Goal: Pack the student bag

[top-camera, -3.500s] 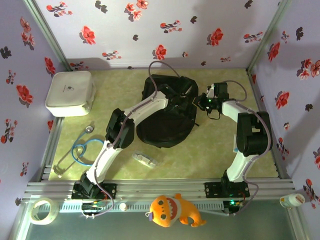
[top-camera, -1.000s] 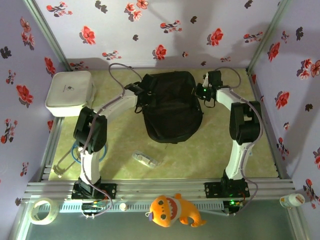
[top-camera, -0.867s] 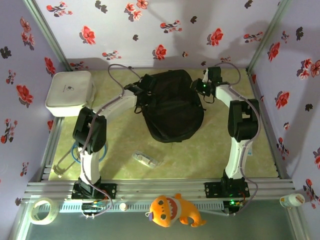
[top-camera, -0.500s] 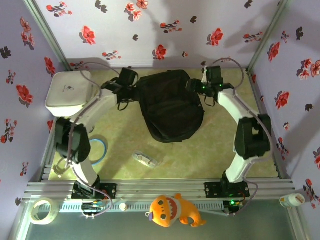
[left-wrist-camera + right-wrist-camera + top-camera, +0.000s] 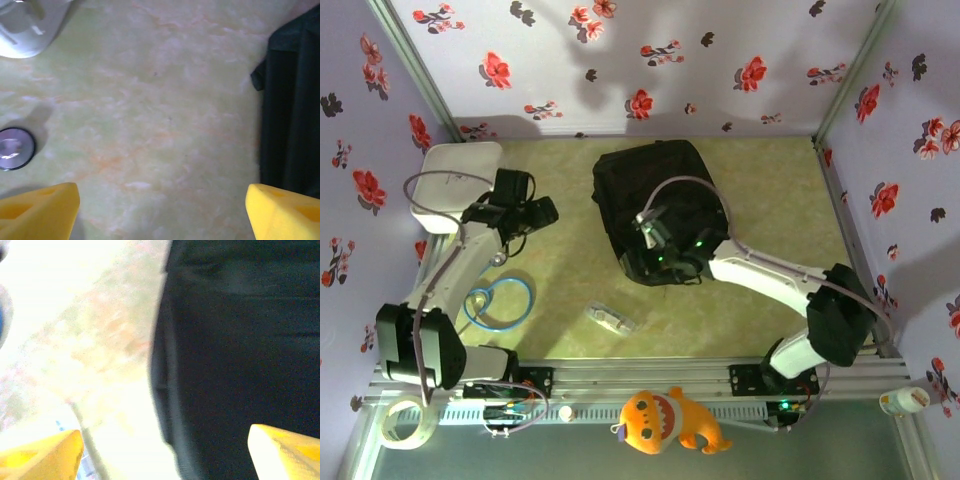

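Left end effector (image 5: 540, 212): released, jaws spread wide. In the left wrist view (image 5: 160, 215) its yellow fingertips (image 5: 37, 210) sit at the two lower corners, with bare tabletop (image 5: 150, 100) between them and nothing gripped. It hangs over the left part of the tabletop, just beside the white case (image 5: 450, 180) and well apart from the bag.

Right end effector (image 5: 648, 222): released as well. The right wrist view (image 5: 162, 455) is blurred, but the fingertips (image 5: 285, 450) stand far apart and clamp nothing. It is positioned above the near half of the student bag (image 5: 650, 175), over the bag's left edge; contact cannot be judged.

Student bag: black soft fabric, lying flat in the middle of the tabletop toward the far edge. Its far end is broad and squared, its near end rounded. The surface is dull, with creases and seam lines. In the left wrist view the bag's side (image 5: 292, 100) shows a straight ribbed edge and a small fabric tab. In the right wrist view it (image 5: 240, 340) appears as a dark mass with a raised seam along its edge.

Also noted: a stethoscope (image 5: 495, 300) with blue tubing near the left edge, its round chest piece (image 5: 15, 148) lying on the tabletop.
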Robot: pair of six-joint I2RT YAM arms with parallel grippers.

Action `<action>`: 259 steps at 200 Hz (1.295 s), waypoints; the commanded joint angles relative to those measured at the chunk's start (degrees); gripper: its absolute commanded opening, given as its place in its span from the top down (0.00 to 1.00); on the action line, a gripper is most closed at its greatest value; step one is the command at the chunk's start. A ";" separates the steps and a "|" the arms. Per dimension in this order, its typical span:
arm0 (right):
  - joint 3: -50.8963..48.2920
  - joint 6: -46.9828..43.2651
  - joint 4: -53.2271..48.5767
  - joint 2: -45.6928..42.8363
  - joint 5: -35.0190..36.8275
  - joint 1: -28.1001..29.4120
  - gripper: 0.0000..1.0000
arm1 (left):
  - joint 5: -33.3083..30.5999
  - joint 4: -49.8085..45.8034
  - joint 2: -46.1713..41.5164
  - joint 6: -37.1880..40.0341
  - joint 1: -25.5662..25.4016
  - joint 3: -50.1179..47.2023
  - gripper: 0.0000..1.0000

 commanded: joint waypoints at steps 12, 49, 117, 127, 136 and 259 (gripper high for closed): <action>3.40 -1.09 0.01 7.14 3.27 5.67 0.15 | -0.55 -0.09 -5.30 -0.40 2.70 -2.93 0.08; 7.45 -5.99 -1.45 14.35 1.99 10.70 0.15 | -0.60 -0.64 -8.51 -0.09 4.49 -4.95 0.05; 10.83 -10.52 -5.82 21.60 -1.98 14.65 0.17 | 0.15 -0.68 -9.40 -0.03 5.41 -6.43 0.04; 11.15 -11.03 -6.27 22.32 -2.25 15.03 0.17 | 0.24 -0.59 -9.25 0.00 5.39 -6.43 0.03; 11.70 -11.34 -6.94 23.12 -2.30 15.21 0.18 | 0.24 -0.54 -9.11 -0.04 5.40 -6.43 0.03; 13.41 -10.63 -9.90 20.22 1.51 15.65 0.22 | 0.69 -0.48 -8.47 -0.11 5.48 -6.30 0.02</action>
